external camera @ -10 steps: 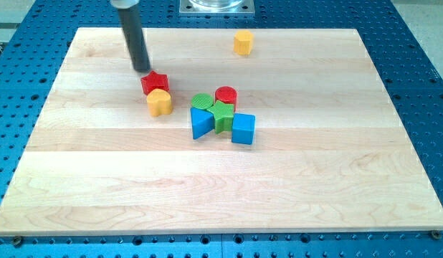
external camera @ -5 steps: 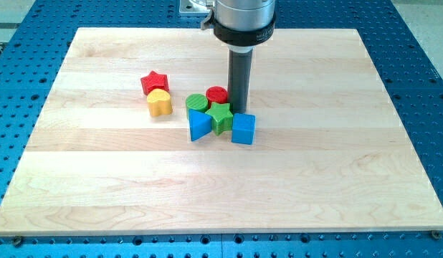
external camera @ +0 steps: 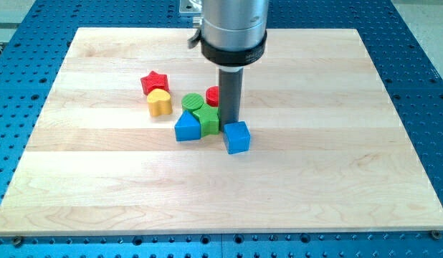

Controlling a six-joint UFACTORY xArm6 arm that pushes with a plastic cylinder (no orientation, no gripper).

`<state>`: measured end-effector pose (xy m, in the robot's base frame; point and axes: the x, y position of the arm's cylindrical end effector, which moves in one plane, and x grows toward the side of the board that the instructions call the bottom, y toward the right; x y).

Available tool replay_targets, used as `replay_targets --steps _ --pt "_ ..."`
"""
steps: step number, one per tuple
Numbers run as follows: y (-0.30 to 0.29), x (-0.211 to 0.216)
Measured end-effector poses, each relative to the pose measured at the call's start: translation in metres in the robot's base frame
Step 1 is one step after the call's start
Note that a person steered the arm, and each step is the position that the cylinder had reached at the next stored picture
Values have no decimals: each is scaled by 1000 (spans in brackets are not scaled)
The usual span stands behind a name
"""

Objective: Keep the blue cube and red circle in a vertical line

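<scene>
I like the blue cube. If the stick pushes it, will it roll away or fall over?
Probably neither. The blue cube sits on a flat face and looks squat, so it should slide, not roll or tip. My tip touches near its top-left corner, so it may twist. The wooden board looks smooth.

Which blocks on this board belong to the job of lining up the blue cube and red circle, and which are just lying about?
Belong to the job:
blue cube
red circle, partly hidden behind the rod
my tip, just behind the blue cube

Lying about:
red star
yellow block
green circle
green block
blue triangle
</scene>
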<state>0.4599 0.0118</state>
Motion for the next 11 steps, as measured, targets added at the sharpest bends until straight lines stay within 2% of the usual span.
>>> replay_targets --steps 1,2,5,6,8,9,10,11 --pt "-35 -24" --pt "-58 -23" --pt "101 54" --pt "83 40" --pt "116 53" --pt "106 52" --pt "84 70" --pt "88 20"
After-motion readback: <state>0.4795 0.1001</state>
